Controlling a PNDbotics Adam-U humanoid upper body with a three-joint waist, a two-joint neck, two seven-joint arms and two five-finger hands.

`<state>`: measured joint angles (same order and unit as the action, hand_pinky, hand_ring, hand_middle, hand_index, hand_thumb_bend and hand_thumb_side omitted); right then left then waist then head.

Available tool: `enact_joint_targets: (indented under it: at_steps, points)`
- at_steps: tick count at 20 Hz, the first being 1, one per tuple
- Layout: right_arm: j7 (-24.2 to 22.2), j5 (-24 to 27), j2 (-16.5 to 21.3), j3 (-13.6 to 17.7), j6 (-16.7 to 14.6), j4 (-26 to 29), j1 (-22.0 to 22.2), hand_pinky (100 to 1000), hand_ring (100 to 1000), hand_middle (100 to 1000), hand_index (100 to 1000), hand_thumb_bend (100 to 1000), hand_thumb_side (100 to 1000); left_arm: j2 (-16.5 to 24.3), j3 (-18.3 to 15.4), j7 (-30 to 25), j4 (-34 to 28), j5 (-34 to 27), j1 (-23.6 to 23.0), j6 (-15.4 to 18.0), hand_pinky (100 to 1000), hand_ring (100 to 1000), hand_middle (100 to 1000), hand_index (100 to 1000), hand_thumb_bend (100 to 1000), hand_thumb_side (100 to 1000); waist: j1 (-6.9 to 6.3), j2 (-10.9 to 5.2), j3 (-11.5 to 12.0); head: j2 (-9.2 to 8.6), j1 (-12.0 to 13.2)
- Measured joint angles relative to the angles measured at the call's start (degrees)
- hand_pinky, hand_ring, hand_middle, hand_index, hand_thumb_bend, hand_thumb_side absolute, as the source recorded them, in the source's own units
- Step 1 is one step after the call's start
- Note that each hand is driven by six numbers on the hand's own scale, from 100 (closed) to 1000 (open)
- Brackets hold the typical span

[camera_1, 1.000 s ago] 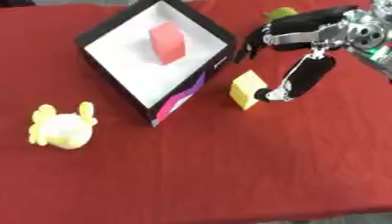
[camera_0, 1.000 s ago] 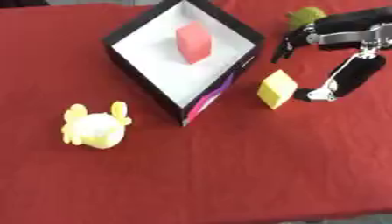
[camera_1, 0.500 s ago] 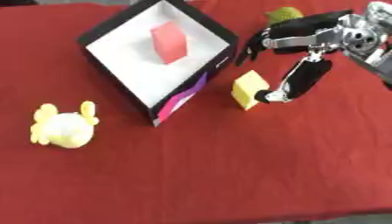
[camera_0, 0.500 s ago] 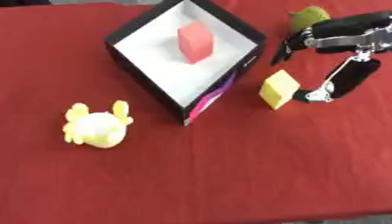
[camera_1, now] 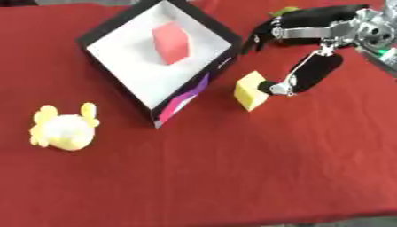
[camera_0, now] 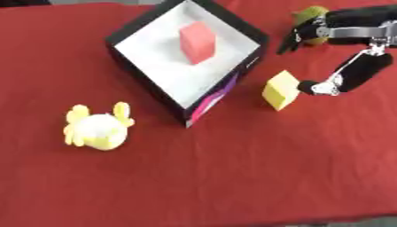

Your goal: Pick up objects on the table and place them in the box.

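A yellow block [camera_0: 281, 89] is seen on the red table [camera_0: 232, 177], just to the right of the black box [camera_0: 147, 84], and a red block [camera_0: 197, 37] is seen inside the box on its white floor. The right hand [camera_1: 310, 53] is spread open above the yellow block, with the thumb tip above the block's right side and the fingers [camera_1: 260, 37] held apart over it, so nothing is gripped. A yellow and white toy [camera_0: 97, 128] is seen well to the left of the box, and a small green thing [camera_0: 310, 13] is partly hidden behind the hand.
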<state>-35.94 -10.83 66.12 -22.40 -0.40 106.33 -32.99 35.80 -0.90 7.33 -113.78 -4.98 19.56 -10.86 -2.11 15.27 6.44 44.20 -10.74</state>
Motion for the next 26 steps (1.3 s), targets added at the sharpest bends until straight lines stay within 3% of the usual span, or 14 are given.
enact_joint_targets:
  at_steps: [7,26]
  points:
    - [-2.4,-1.9,-2.0,-2.0,-1.6,-3.4,-1.3,899,843,848,880,299,350,0.0,0.0,-0.1,0.0,0.0,-0.4,0.1,915,789,774,879,224,639,-0.19,0.71,0.3,0.00,-0.7]
    - [-4.1,-6.8,-4.0,-2.4,-6.2,-12.6,-1.8,902,867,862,881,397,304,-0.6,-0.4,-0.1,0.0,-0.3,-1.5,0.3,922,792,772,879,195,662,-0.94,1.92,1.3,-0.13,-1.2]
